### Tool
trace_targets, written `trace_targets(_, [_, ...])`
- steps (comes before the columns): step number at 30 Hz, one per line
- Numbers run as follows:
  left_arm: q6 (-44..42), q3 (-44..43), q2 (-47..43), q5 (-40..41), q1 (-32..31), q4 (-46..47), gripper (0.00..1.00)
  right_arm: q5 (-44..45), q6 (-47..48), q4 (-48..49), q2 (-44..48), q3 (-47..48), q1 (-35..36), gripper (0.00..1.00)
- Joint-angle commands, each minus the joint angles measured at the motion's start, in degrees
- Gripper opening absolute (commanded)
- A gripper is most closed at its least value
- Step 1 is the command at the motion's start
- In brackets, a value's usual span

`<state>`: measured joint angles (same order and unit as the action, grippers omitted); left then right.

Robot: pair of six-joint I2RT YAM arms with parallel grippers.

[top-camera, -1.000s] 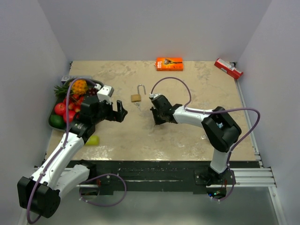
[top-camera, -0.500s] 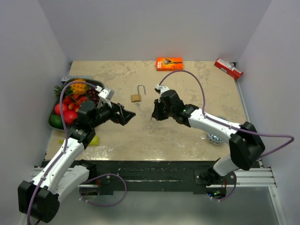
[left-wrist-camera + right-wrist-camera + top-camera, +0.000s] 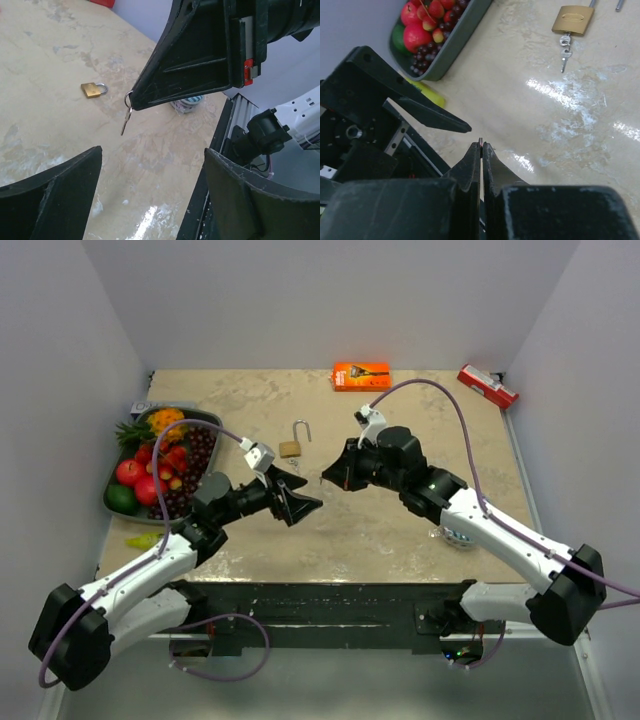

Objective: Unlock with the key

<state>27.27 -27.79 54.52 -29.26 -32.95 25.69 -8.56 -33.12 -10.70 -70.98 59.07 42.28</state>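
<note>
One tray (image 3: pixel 112 502) at the surface's (image 3: pixel 400 420) left edge holds heaped fruit (image 3: pixel 160 465), one padlock (image 3: pixel 290 449) lies mid-surface with a key (image 3: pixel 564 54) at its base, and the right claw (image 3: pixel 481 146), pressed together, pinches a second key (image 3: pixel 126 120) aloft before the spread left claw (image 3: pixel 152 152).

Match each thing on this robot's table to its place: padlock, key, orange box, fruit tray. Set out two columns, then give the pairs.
Things
1 padlock
2 key
3 orange box
4 fruit tray

Places
A hanging from the shut tips of the right gripper
B at the left edge of the table
C at the far edge, near its middle
D lying in the middle, shackle open

Pairs: 1-D, 2-A, 3-C, 4-B
</note>
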Motion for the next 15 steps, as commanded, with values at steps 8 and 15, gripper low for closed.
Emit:
trace_targets(8, [-5.3, -3.2, 6.6, 6.3, -5.1, 10.9, 0.66, -6.2, -5.0, 3.0, 4.5, -0.4, -1.0, 0.0])
trace_targets(15, [-5.3, -3.7, 7.8, 7.8, -6.0, 13.0, 0.5, -7.0, -5.4, 3.1, 4.6, -1.1, -1.3, 0.0])
